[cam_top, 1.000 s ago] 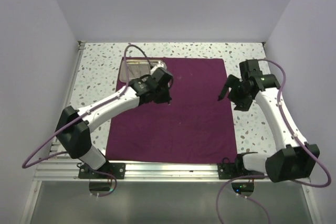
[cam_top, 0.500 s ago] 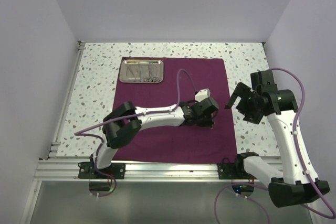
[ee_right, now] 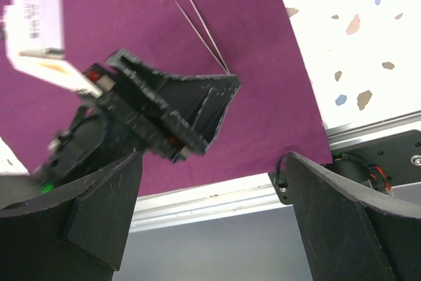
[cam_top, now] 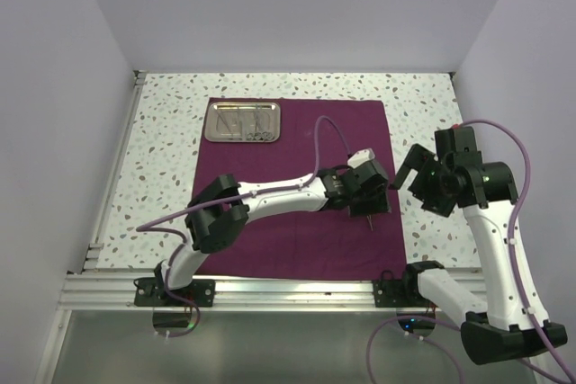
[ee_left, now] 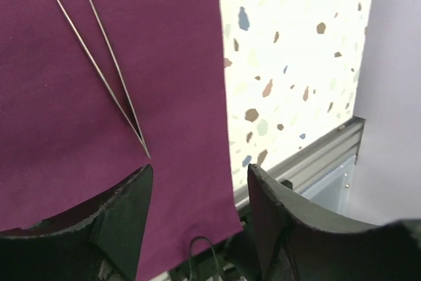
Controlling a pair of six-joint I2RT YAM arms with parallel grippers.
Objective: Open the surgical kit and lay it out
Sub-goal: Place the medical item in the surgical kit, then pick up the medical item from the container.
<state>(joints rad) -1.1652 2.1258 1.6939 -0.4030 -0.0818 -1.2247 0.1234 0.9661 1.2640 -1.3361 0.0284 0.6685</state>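
Observation:
The dark purple cloth point(cam_top: 270, 249) lies spread flat on the speckled table. A small steel tray point(cam_top: 208, 123) rests on its far left corner, with thin silver instruments point(cam_top: 247, 123) inside. The tweezers point(ee_left: 105, 77) lie loose on the cloth near its right edge, also visible in the right wrist view point(ee_right: 205, 34). My left gripper point(cam_top: 370, 210) hovers just over them, open and empty, its tips point(ee_left: 199, 172) just short of the tweezers' point. My right gripper point(cam_top: 409, 168) hangs open and empty point(ee_right: 214, 162) above the cloth's right edge, beside the left gripper.
An aluminium rail point(cam_top: 270, 287) runs along the near edge, with both arm bases bolted to it. Bare speckled tabletop point(cam_top: 162, 150) flanks the cloth on both sides. Pale walls close in the left, far and right sides. Purple cables loop off both arms.
My left arm swung from the tray across to the cloth's right side, then opened, leaving the tweezers on the cloth. My right arm drew back a little to the right.

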